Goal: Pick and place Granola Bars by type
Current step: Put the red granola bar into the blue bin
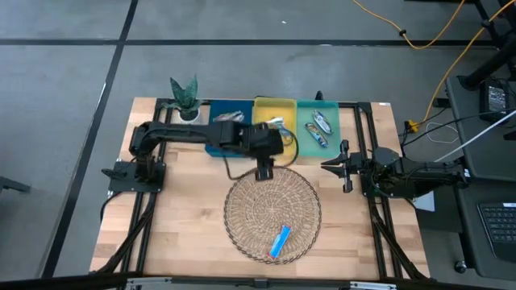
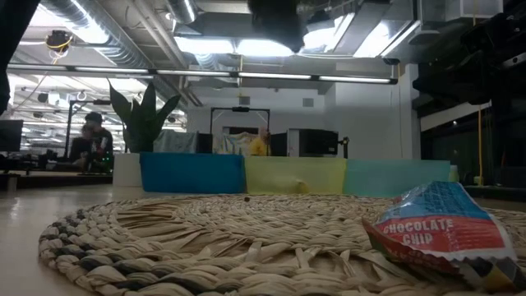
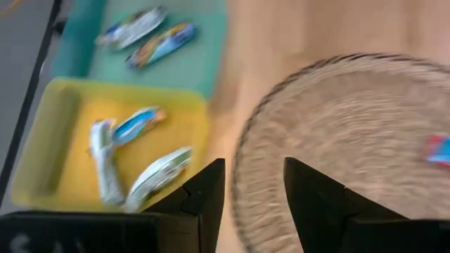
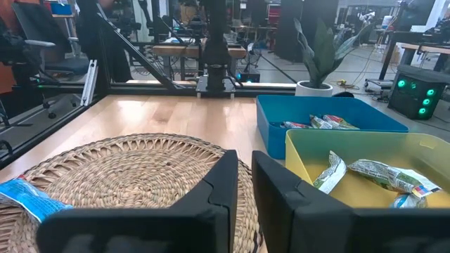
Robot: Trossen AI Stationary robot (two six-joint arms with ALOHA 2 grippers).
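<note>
Wicker basket (image 1: 242,211): one blue bar (image 1: 280,240) | left claw (image 1: 264,172) spread, empty | right claw (image 1: 332,167) pressed together | blue tray (image 1: 216,147) part-hidden

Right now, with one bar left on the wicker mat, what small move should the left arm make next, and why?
Probably swing the left pincer from the mat's far rim toward the last blue bar near its front edge. Its jaws stand apart and empty, the trays already hold bars, and the right pincer waits shut beside the mat.
</note>
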